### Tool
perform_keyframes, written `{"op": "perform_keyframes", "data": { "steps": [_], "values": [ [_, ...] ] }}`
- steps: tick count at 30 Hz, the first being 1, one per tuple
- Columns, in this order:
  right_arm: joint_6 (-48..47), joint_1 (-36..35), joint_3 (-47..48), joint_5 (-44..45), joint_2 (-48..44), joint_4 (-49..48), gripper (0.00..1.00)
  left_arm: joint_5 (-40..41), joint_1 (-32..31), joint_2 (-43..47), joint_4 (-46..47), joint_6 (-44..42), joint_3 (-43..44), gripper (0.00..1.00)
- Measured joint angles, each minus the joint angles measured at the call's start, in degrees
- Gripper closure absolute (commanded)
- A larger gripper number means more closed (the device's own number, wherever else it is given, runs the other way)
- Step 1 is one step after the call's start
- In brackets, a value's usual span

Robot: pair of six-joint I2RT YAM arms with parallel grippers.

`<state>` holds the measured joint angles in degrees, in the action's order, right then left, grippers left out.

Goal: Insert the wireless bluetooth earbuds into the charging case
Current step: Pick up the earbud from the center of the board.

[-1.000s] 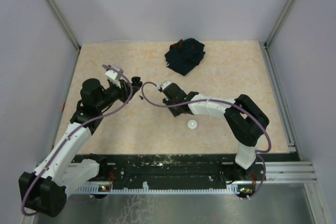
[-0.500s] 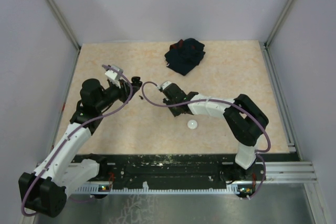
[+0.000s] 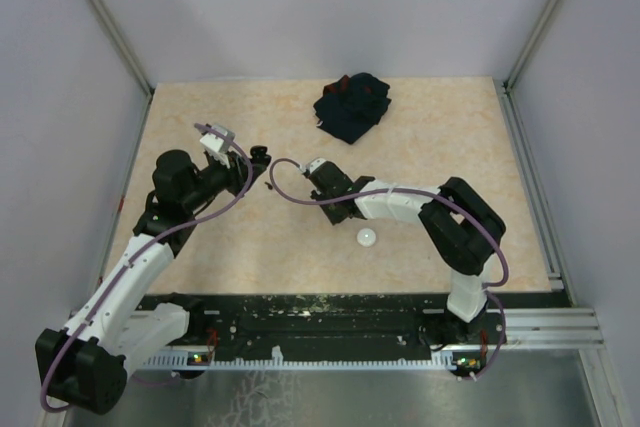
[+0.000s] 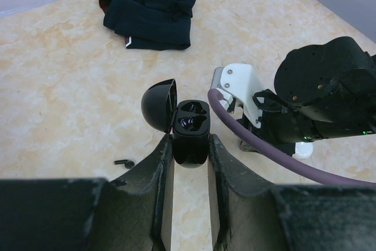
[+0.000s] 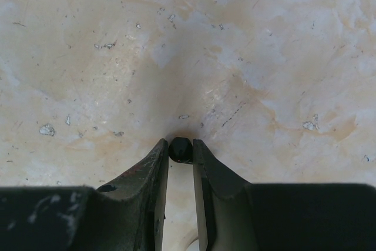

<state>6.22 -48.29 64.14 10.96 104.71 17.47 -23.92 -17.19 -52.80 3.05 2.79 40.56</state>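
Near the middle of the table (image 3: 200, 117), the right arm (image 3: 400, 202) has its jaws pinching a tiny black earbud (image 5: 180, 147) low over the surface. Nearby to their left, the left arm (image 3: 185, 192) has its jaws clamped on the charging case (image 4: 191, 130). The case stands upright, lid open and sockets facing up. Another small black earbud (image 4: 124, 163) lies beside it.

Robot lab cell. Plain pale walls (image 3: 330, 7) and metal frame posts (image 3: 545, 12) box in a marble-look table (image 3: 450, 137) beyond the left gripper (image 4: 191, 145). At its near edge, arm bases (image 3: 470, 312) bolt to a black rail (image 3: 320, 322). Purple cables (image 4: 252, 142) run exposed.
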Motion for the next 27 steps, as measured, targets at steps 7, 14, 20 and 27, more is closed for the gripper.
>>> {"op": "perform_keyframes", "data": {
  "steps": [7,14,20,27],
  "values": [
    [0.02,0.0,0.0,0.44,0.0,0.0,0.87,-0.02,0.11,0.0,0.0,0.0,0.0,1.0],
    [0.02,0.02,-0.04,-0.61,-0.92,0.44,0.9,-1.79,0.11,0.74,2.36,-0.04,-1.38,1.0],
    [0.02,0.24,-0.04,-3.98,-8.72,1.4,0.9,-4.9,0.2,2.43,6.36,-0.02,-4.04,1.0],
    [1.11,1.73,0.15,-10.47,-18.93,0.96,0.9,-7.02,0.66,4.5,11.41,0.04,-6.34,1.0]
  ]
}}
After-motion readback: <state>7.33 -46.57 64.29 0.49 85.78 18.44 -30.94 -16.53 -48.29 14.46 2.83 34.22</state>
